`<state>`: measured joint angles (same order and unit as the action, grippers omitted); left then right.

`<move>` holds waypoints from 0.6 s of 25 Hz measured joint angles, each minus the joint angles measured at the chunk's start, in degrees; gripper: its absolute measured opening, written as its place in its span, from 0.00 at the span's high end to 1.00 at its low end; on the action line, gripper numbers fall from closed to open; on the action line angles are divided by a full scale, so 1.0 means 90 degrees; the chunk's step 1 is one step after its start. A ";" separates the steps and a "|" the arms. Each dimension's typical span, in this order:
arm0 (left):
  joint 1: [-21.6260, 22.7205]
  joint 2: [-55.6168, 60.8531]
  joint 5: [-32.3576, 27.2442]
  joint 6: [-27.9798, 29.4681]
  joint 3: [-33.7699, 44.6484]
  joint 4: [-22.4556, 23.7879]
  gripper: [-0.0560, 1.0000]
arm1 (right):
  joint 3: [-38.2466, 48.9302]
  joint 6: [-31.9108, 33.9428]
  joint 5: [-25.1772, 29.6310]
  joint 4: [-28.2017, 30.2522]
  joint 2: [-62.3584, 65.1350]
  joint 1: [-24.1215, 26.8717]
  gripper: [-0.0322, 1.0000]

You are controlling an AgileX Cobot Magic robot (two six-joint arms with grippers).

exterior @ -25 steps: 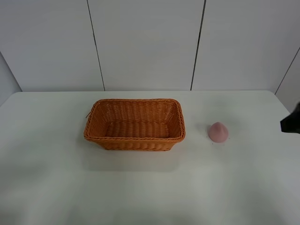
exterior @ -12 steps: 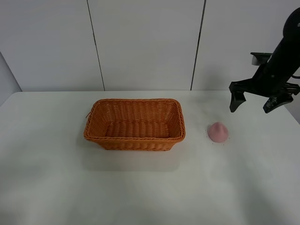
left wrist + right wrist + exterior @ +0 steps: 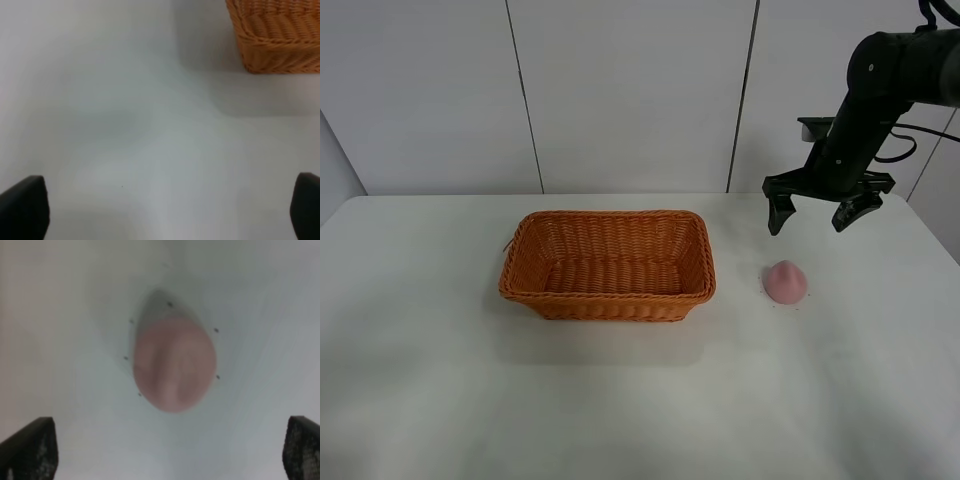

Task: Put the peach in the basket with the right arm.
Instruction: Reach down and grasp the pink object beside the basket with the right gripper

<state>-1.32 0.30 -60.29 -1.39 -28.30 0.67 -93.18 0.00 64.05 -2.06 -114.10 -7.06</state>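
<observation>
The pale pink peach (image 3: 786, 282) sits on the white table, right of the orange-brown wicker basket (image 3: 608, 265), which holds nothing. My right gripper (image 3: 812, 214) hangs open above and just behind the peach, its black arm (image 3: 880, 80) reaching in from the upper right. The right wrist view looks straight down on the peach (image 3: 174, 363), blurred, with the two fingertips (image 3: 29, 449) wide apart at the frame's corners. My left gripper (image 3: 160, 210) is open over bare table, and a corner of the basket (image 3: 277, 35) shows ahead of it. The left arm is out of the exterior view.
The white table (image 3: 620, 400) runs to a pale panelled wall (image 3: 630, 90) behind. Its right edge lies well away from the peach.
The right arm has swung in from the right edge, sinking and moving left, and its open gripper now hangs over the peach. Peach and basket have not moved.
</observation>
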 joint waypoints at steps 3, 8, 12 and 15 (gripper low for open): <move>0.0000 0.0000 0.0000 0.0000 0.0000 0.0000 0.01 | -0.0005 0.0063 -0.0060 0.0148 -0.0068 0.0011 0.30; 0.0000 0.0000 0.0000 0.0000 0.0000 0.0000 0.01 | -0.0005 0.0103 -0.0100 0.0190 -0.0433 0.0011 0.30; 0.0000 0.0000 0.0000 0.0000 0.0000 0.0000 0.01 | -0.0005 0.0105 -0.0135 0.0229 -0.0912 0.0011 0.30; 0.0000 0.0000 0.0000 0.0000 0.0000 0.0000 0.01 | -0.0005 0.0105 -0.0236 0.0229 -0.1279 0.0011 0.30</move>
<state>-1.32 0.30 -60.29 -1.39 -28.30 0.67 -93.23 0.94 61.92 0.00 -125.61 -6.96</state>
